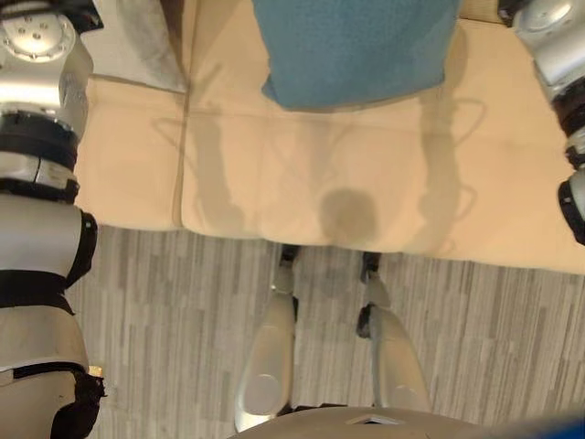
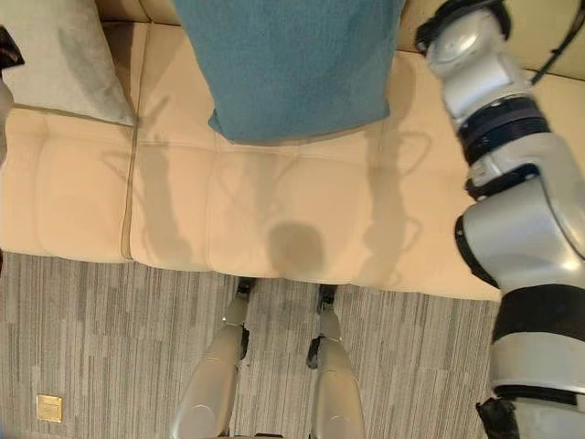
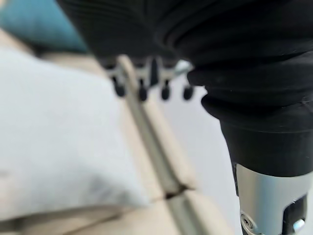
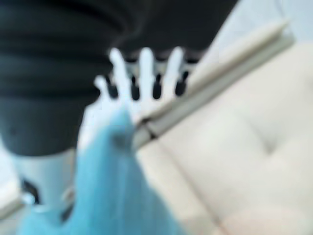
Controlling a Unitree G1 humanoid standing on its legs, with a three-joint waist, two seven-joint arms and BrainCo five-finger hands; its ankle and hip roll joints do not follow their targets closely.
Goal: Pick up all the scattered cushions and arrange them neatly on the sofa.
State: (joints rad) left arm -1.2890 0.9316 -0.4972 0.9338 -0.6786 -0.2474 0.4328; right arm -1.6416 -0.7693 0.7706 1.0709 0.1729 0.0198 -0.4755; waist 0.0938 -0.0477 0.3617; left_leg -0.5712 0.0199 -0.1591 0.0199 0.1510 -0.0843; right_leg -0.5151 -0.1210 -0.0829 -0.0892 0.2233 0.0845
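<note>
Right eye view shows 2 cushions on the sofa [image 2: 302, 210]: 1 teal cushion [image 2: 292, 64], 1 grey cushion [image 2: 59, 64]. Left hand [image 3: 146, 83] and right hand [image 4: 144, 73] hang with straight fingers, holding nothing. No writing is readable.

Teal cushion [image 2: 292, 64] and grey cushion [image 2: 59, 59] rest on beige sofa [image 2: 302, 210]

Grey striped carpet [image 2: 110, 347] — small brass floor plate [image 2: 49, 408]

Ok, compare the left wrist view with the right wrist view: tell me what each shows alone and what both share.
Left wrist view alone: the plain light grey cushion lying on the seat, and the left hand with straight fingers near it. Right wrist view alone: the right hand with fingers spread straight beside the teal fabric cushion's edge. Both share the cream upholstered sofa and some teal.
</note>
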